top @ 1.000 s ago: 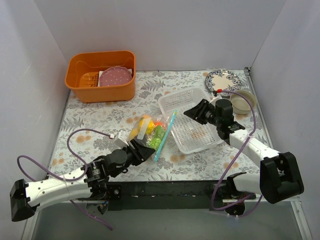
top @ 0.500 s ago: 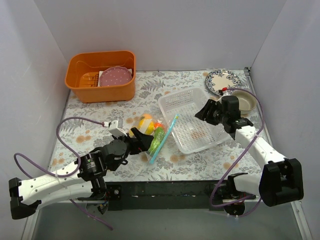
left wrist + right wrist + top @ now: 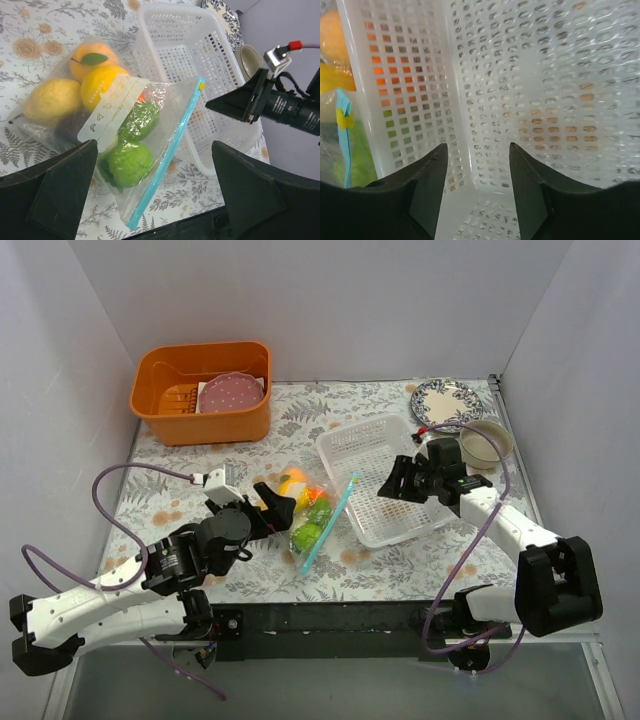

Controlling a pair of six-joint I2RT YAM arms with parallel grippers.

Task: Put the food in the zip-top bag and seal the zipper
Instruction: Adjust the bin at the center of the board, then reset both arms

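The clear zip-top bag (image 3: 312, 512) lies on the flowered table, its mouth end leaning on the white basket. Through it I see the food: a yellow lemon (image 3: 49, 102), orange pieces (image 3: 91, 59) and green pieces (image 3: 129, 161). The teal zipper (image 3: 170, 152) runs along the mouth with a small yellow tab (image 3: 201, 86) at its far end. My left gripper (image 3: 262, 512) hangs open just short of the bag, holding nothing; in the wrist view its fingers (image 3: 65, 185) frame the bag. My right gripper (image 3: 397, 480) is open and empty inside the basket (image 3: 570, 75).
The white mesh basket (image 3: 345, 445) sits right of the bag. An orange tub (image 3: 160, 412) holding a pink dotted plate stands at the back left. A patterned plate (image 3: 445, 398) and a beige bowl (image 3: 487, 443) are at the back right. White walls enclose the table.
My left gripper opened, let go of the bag and drew back to the left. The right gripper opened wider and moved lower over the basket. The bag settled lower.
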